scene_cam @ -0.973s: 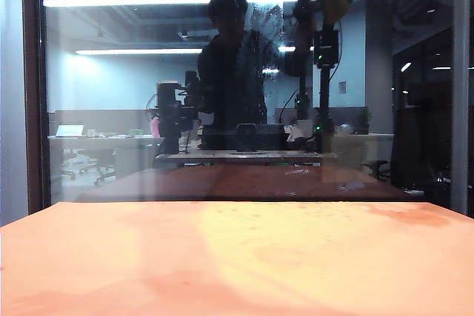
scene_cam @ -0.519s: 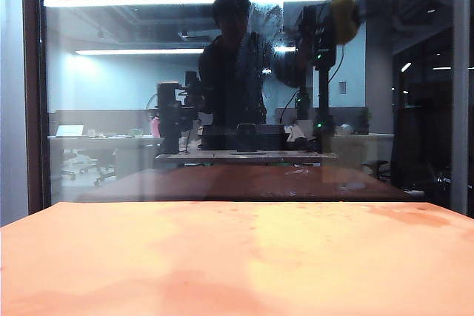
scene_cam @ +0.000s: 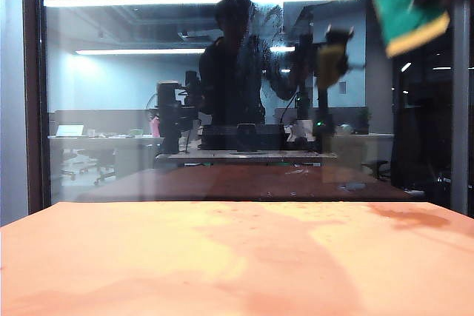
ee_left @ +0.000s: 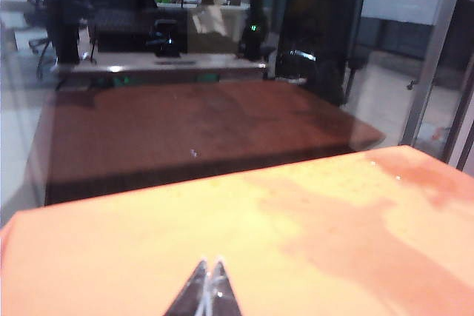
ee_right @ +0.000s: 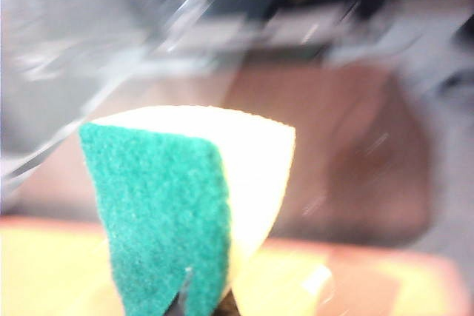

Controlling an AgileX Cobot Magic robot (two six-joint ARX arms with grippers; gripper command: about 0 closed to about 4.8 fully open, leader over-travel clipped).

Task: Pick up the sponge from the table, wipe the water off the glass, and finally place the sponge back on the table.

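Right gripper (ee_right: 201, 303): clamped on the sponge (ee_right: 185, 205), held aloft by the glass (scene_cam: 111, 109), presumably for wiping the water (scene_cam: 263, 24). Left gripper (ee_left: 207, 290): fingers together, idle well above the table (ee_left: 148, 257).

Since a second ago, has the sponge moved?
Yes. In the exterior view the sponge, held in the right tool, has come down and rightward from the top edge, to the right of the ceiling-light reflection in the glass.

Left gripper (ee_left: 207, 290) fingers together above table (ee_left: 311, 242).
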